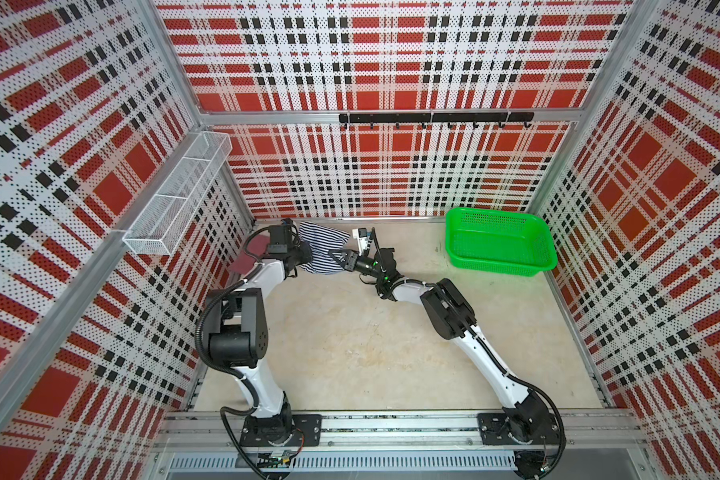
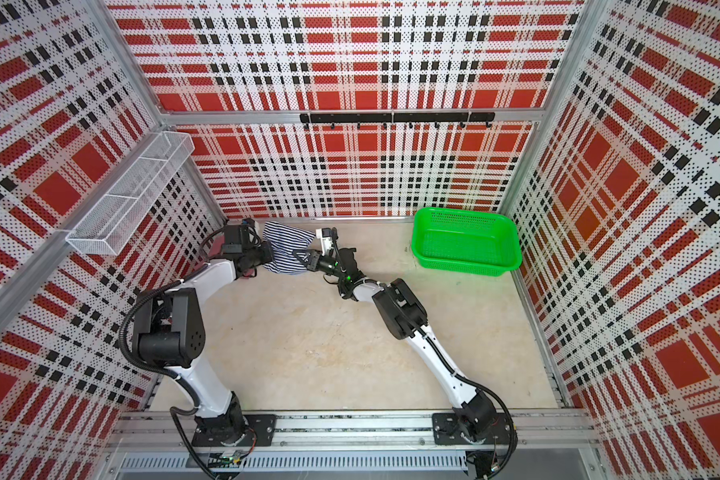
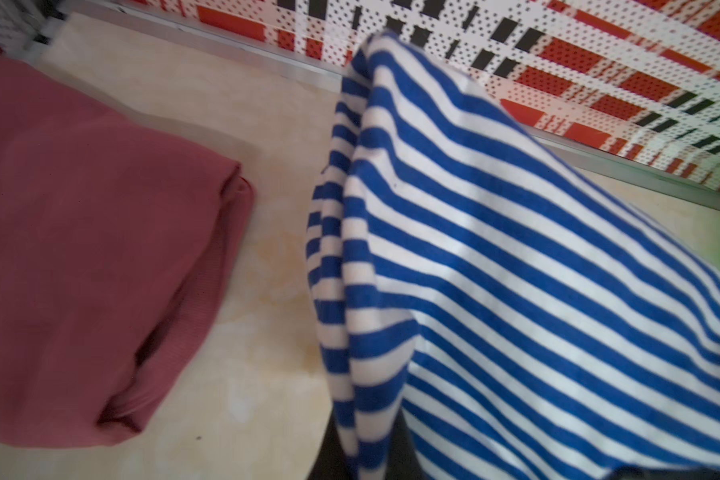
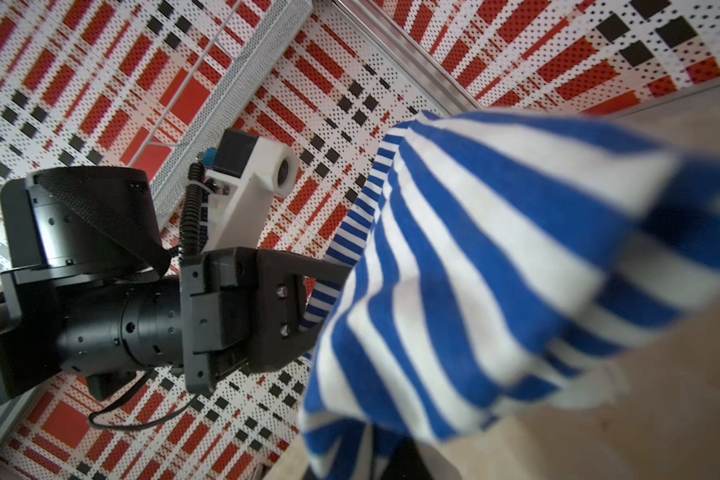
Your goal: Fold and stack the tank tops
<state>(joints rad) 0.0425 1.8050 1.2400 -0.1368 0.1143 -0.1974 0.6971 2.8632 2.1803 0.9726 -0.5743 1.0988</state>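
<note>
Striped tank top (image 1: 321, 244) aloft, one edge tight in closed left fingers (image 4: 308, 268), another in closed right fingers (image 1: 338, 256).

Left end effector (image 1: 308, 254), right end effector (image 1: 331, 253) clamped closed.

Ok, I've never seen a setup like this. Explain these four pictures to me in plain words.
Two white-and-black robot arms stand at the near edge of a beige tabletop inside plaid walls. Two pictures look down from overhead, nearly identical; the other two come from a camera on each arm's wrist. The left gripper and right gripper are both shut on a blue-and-white striped knit tank top, holding it up between them near the far left corner. A folded dusty-rose knit tank top lies on the table beside it. A green plastic mesh basket sits far right, nothing visible inside.
</note>
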